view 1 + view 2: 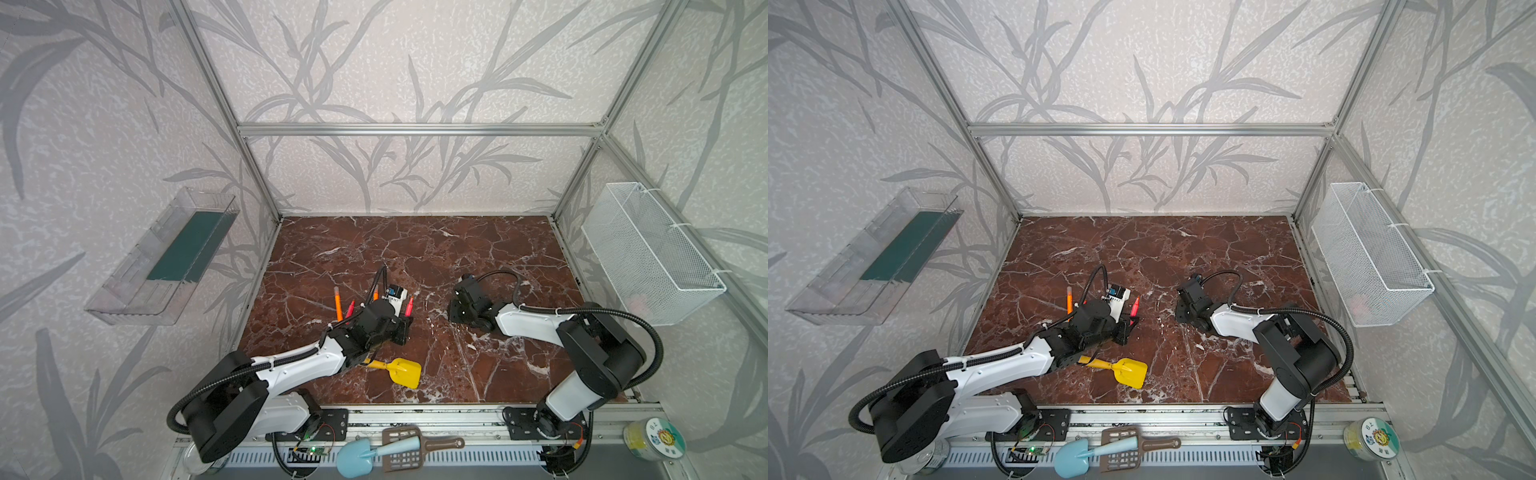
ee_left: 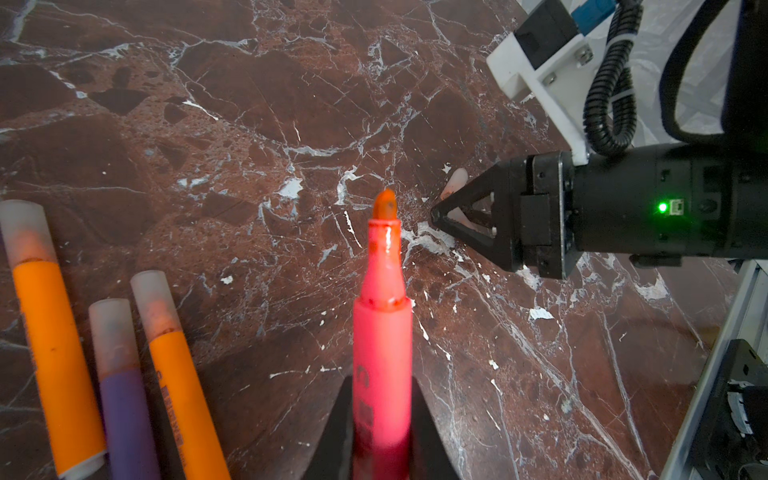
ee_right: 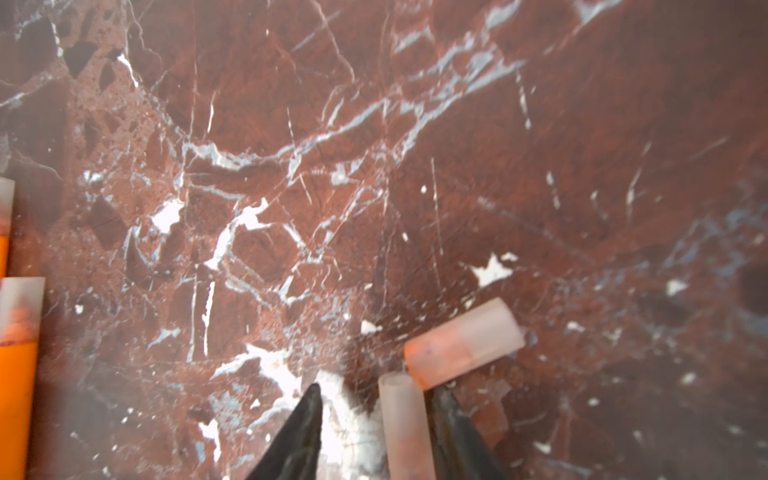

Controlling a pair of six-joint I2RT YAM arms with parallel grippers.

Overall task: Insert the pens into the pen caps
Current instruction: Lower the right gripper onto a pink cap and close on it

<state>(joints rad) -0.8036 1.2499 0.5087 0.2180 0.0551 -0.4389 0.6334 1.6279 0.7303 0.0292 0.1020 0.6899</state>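
Red-pink pen [image 2: 382,353] — print unreadable — tight in left fingers [image 2: 428,440]; right fingers [image 3: 299,436] apart around pen cap [image 3: 405,424].

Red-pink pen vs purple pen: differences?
The red-pink pen is uncapped, tip bare; the purple pen wears a cap. The red-pink pen is held in the left gripper; the purple pen lies on the table between orange pens. Both are slim markers.

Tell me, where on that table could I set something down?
The whole back half of the marble table, between the rear wall and both arms, is bare. So is the front patch between the yellow shovel and the right arm. It's crowded around the pens by the left arm, and around the caps at the right jaws.
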